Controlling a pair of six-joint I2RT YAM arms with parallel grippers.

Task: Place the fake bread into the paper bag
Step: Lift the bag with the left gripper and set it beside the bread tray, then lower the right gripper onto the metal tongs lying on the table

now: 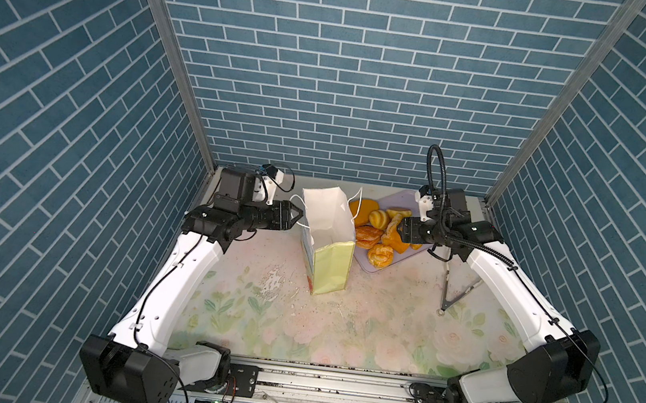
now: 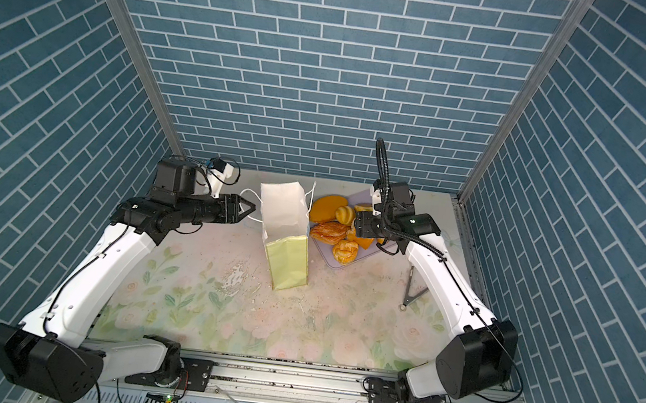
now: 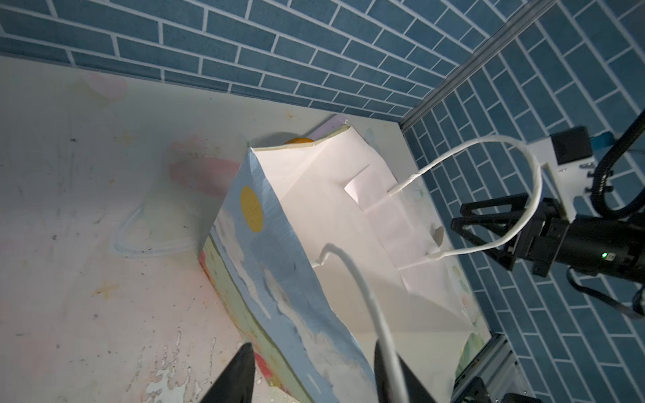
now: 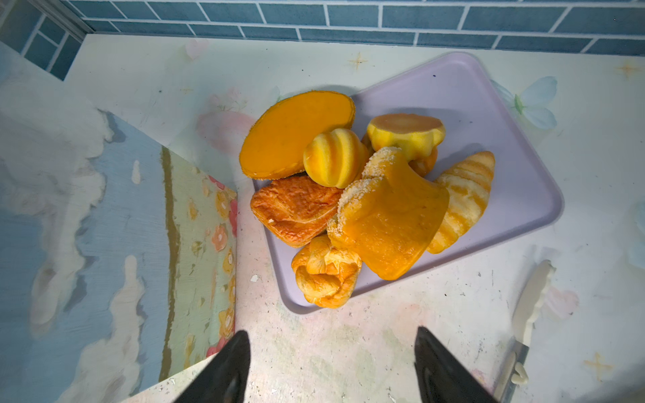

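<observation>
Left gripper (image 1: 298, 214): at the left wall of the bag, near its rim; we see its fingers (image 3: 241, 366) spread, with the printed wall rising between them; a white cord handle (image 3: 363, 296) lies across one finger; nothing is pinched.
Paper bag (image 1: 330, 228): stands upright on the floral surface (image 1: 297, 325), toward the back and near the middle; its mouth is open and shows white lining; a pale green side (image 2: 288, 265) faces us in both top views; the sky-and-cloud face (image 4: 104, 226) is turned toward the bread.
Fake bread (image 4: 349, 195): seven glossy pieces heaped just right of the bag; the flat oval bun (image 4: 296, 132) overhangs the tray edge nearest the bag; the striped croissant (image 4: 464, 199) lies on the heap's far side from the bag.
Tray (image 4: 506, 139): flat and lilac; it sits askew on the surface under the heap, close to the bag; we cannot tell whether the two touch.
Right gripper (image 4: 335, 370): held over the tray from the right; its tips are wide apart and we see nothing between them.
V-shaped metal tool (image 1: 455, 290): lies on the surface right of the tray, partly under the right arm.
</observation>
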